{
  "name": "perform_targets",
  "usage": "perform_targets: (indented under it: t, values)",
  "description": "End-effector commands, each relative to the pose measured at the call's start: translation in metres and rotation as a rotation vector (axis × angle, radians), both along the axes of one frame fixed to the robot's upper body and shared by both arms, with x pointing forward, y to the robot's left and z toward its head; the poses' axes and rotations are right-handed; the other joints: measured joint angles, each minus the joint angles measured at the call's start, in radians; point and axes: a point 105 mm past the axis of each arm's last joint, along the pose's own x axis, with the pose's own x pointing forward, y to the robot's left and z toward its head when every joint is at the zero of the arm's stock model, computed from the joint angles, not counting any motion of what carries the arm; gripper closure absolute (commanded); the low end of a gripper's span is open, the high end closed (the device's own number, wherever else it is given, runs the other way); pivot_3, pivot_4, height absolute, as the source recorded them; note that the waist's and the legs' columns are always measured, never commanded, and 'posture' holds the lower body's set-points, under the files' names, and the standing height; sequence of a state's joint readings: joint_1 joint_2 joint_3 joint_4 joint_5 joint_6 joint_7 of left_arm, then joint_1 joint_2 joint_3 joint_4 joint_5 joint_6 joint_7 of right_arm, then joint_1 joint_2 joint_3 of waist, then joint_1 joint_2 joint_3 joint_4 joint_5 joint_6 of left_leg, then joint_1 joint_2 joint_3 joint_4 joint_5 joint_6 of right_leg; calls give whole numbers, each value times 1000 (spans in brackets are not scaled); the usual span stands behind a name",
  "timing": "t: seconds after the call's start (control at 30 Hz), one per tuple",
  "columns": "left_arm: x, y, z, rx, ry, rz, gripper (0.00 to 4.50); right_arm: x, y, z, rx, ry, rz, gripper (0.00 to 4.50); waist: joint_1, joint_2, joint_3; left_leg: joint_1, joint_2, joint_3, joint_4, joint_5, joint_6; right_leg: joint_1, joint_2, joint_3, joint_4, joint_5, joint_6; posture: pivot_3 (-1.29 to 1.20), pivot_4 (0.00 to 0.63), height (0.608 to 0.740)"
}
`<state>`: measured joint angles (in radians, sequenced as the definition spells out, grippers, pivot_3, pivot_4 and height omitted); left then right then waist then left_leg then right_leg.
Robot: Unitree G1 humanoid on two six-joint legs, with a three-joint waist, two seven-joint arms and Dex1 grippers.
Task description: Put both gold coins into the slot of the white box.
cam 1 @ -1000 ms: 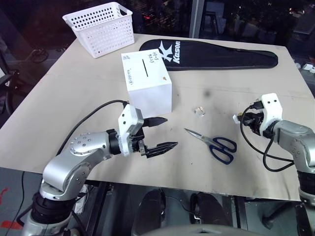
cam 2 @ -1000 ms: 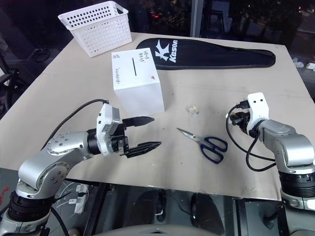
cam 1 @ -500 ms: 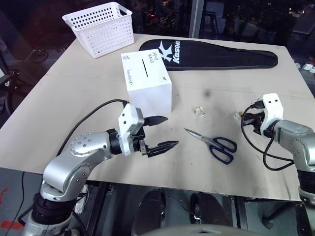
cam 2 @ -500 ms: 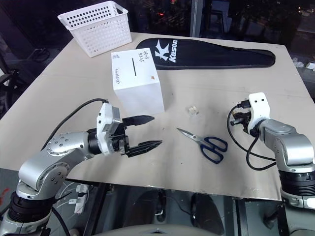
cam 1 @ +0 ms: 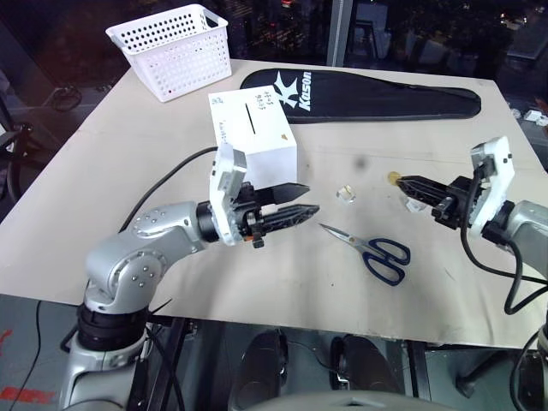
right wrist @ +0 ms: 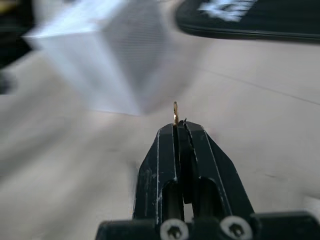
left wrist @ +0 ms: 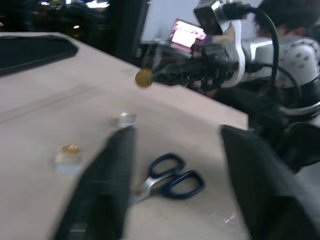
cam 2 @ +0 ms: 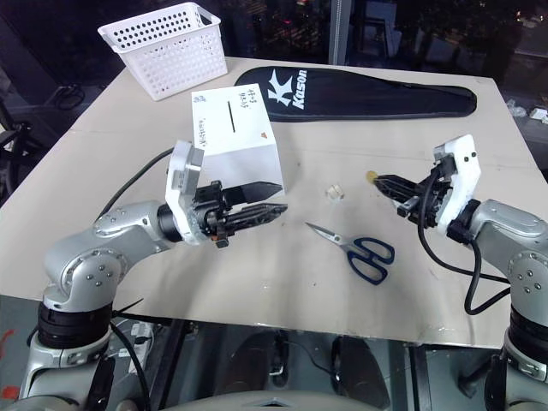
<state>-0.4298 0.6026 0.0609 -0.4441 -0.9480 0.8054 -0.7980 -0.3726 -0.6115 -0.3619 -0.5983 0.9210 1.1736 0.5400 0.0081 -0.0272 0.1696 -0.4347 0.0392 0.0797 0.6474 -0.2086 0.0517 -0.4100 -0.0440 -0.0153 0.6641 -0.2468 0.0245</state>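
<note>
Left eye view: right end effector pinches a gold coin above open desk.
Left end effector: narrow gap, empty, just beside the white box.
Scissors: near desk's front edge.

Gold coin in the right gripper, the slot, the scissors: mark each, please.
gold coin [left wrist: 143, 78], left wrist view, its flat face.
slot [cam 2: 232, 116], right eye view, middle of the slit.
scissors [cam 1: 387, 259], left eye view, blue handle loops.

The worktop is evenly and brightly lit from above, with soft, short shadows under the arms; the room beyond its far edge is dark. In the right wrist view the white box is smeared by motion blur. The left wrist view is soft throughout.
</note>
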Motion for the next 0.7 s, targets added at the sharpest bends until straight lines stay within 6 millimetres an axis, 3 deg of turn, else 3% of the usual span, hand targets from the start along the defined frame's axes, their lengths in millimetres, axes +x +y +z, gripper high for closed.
perform_targets:
  t: [0.03, 0.4, 0.57, 0.7]
  values:
    - [-5, -10, 11, -23, -11, -101, 2176, -25, 29, 20, 65, -53, 192, 4500, 1, 0, 0, 0, 0, 0, 0, 0, 0, 0, 0, 0, 0, 0, 0, 0, 150, 740]
    - [-8, -21, 19, -33, 13, -219, 2176, -46, 50, 36, 85, -64, 343, 4500, 2, 0, 0, 0, 0, -1, 1, 0, 0, 1, 0, 1, 0, 0, 0, 0, 150, 740]
    - [-10, -21, 20, -33, 19, -229, 3703, -50, 56, 39, 95, -59, 368, 4500, 1, 0, 0, 0, 0, -1, 1, 0, 0, 0, 0, 1, 0, 0, 0, 0, 150, 740]
    - [-11, -22, 22, -40, 25, -242, 3703, -53, 58, 36, 96, -50, 379, 4500, 2, 0, 0, 0, 0, -1, 1, 0, 0, 1, 0, 1, 0, 0, 0, 0, 150, 740]
